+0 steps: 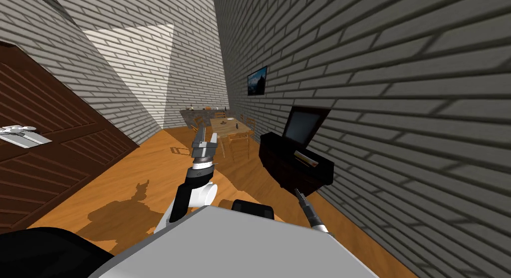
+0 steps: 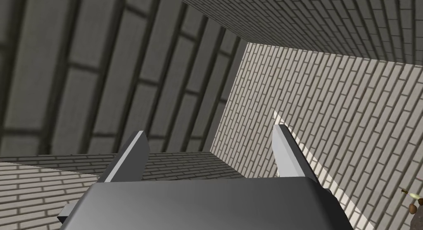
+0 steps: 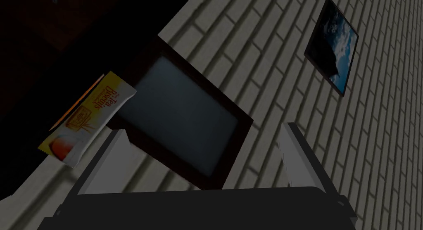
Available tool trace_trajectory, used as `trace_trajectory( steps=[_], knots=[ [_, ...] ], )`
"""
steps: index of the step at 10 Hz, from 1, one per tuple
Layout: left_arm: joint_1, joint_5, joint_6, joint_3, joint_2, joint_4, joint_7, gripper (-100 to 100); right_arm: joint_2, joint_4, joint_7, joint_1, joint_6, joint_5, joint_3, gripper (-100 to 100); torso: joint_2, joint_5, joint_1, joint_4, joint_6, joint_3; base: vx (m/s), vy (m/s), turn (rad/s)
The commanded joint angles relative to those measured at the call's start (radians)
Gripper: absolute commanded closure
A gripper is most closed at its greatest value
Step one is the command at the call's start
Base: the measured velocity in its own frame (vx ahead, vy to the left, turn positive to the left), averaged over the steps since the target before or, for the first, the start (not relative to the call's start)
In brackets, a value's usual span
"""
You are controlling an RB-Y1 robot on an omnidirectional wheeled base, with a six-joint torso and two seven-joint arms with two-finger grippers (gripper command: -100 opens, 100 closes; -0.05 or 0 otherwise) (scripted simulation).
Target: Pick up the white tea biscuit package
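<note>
A dark cabinet point(image 1: 279, 162) stands against the brick wall, with a screen point(image 1: 302, 128) on top. The white and yellow biscuit package point(image 3: 89, 116) lies flat on the cabinet top, just beside the screen. The right gripper point(image 3: 200, 157) points that way with its fingers wide apart and empty, but the package sits outside one finger, not between them. Closing here would likely catch nothing. Pushing forward could shove the package off the edge or strike the screen. The left gripper point(image 1: 204, 140) is raised, also wide and empty.
</note>
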Motion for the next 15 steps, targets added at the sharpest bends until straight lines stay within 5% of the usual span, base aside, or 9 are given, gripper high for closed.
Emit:
trace_trajectory(
  steps=[1, 6, 8, 11, 15],
  knots=[
    [0.000, 0.000, 0.000, 0.000, 0.000, 0.000, 0.000, 0, -0.037, 0.050, 0.031, 0.011, -0.003, -0.002, 0.025, -100, 0.000, 0.000, 0.000, 0.000, 0.000, 0.000, -0.003, 0.074, 0.302],
    [0.000, 0.000, 0.000, 0.000, 0.000, 0.000, 0.000, 0, -0.070, 0.154, 0.055, 0.018, -0.007, -0.004, 0.047, -100, -0.001, 0.000, -0.001, 0.000, 0.000, -0.001, 0.008, 0.040, 0.141],
    [0.000, 0.000, 0.000, 0.000, 0.000, 0.000, 0.000, 0, -0.136, 0.249, 0.099, 0.035, -0.014, -0.008, 0.092, -100, -0.001, 0.000, -0.002, 0.000, -0.001, -0.001, 0.039, 0.050, 0.393],
    [0.000, 0.000, 0.000, 0.000, 0.000, 0.000, 0.000, 0, -0.176, 0.315, 0.119, 0.044, -0.016, -0.010, 0.114, -100, -0.002, 0.000, -0.002, -0.001, 0.001, -0.001, 0.041, 0.038, 0.172],
    [0.000, 0.000, 0.000, 0.000, 0.000, 0.000, 0.000, 0, -0.251, 0.482, 0.155, 0.062, -0.018, -0.014, 0.160, -100, -0.004, 0.000, -0.002, -0.001, 0.000, -0.002, 0.068, 0.028, 0.245]
  ],
)
